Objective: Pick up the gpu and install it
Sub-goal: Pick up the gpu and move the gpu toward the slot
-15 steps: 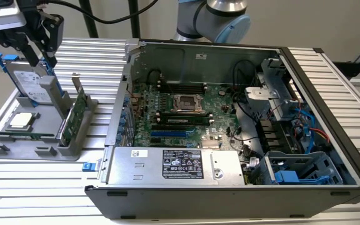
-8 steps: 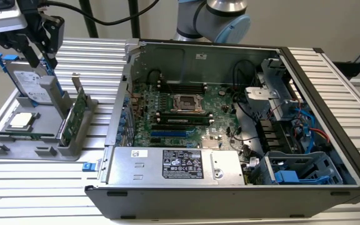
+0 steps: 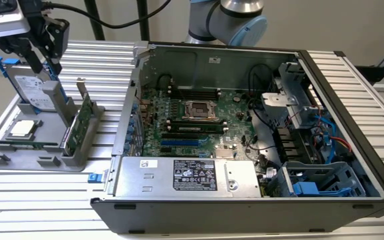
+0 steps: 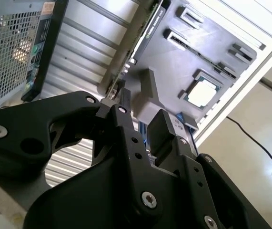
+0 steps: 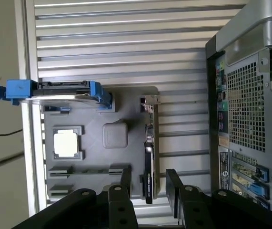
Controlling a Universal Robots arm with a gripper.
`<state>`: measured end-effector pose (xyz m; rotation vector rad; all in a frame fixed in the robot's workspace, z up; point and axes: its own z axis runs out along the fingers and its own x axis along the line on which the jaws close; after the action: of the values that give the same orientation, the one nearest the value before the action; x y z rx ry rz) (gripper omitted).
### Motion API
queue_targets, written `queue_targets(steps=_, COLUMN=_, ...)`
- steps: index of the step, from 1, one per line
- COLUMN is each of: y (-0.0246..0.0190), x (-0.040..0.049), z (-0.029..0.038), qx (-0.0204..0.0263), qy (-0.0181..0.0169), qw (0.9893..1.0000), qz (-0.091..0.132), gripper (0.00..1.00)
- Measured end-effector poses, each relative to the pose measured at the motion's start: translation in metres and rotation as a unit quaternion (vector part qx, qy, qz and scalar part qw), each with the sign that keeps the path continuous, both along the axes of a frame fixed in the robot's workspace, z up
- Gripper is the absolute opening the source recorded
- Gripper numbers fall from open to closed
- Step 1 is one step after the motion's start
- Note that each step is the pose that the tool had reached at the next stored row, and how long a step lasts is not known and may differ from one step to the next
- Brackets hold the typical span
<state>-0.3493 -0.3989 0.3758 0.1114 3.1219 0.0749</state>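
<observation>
One slatted desk (image 3: 105, 55), one open computer case (image 3: 245, 220), no card fitted yet.
At the exterior view's left, a grey holder (image 3: 18, 162) keeps the gpu (image 3: 77, 125) standing on edge, long axis running from lower frame toward upper, silver bracket (image 3: 80, 87) at the upper end. The jaws hang released at upper left, gripping nothing. They should probably straddle the card's thin top edge squarely before closing.

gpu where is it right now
In the exterior view the gpu stands on edge in the grey holder at that view's left, on the holder's side nearest the computer case, with the hard drive on its other side.
</observation>
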Motion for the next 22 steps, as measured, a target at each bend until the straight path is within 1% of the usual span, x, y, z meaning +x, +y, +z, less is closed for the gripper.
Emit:
queue_targets(steps=11, y=-0.0005, x=0.0000, z=-0.0035, qx=0.0000, qy=0.0000, qw=1.0000, qz=0.000, gripper=1.00)
queue_targets(steps=22, y=-0.0019, x=0.0000, z=-0.0077, qx=0.0000, qy=0.0000, qw=1.0000, qz=0.000, gripper=1.00)
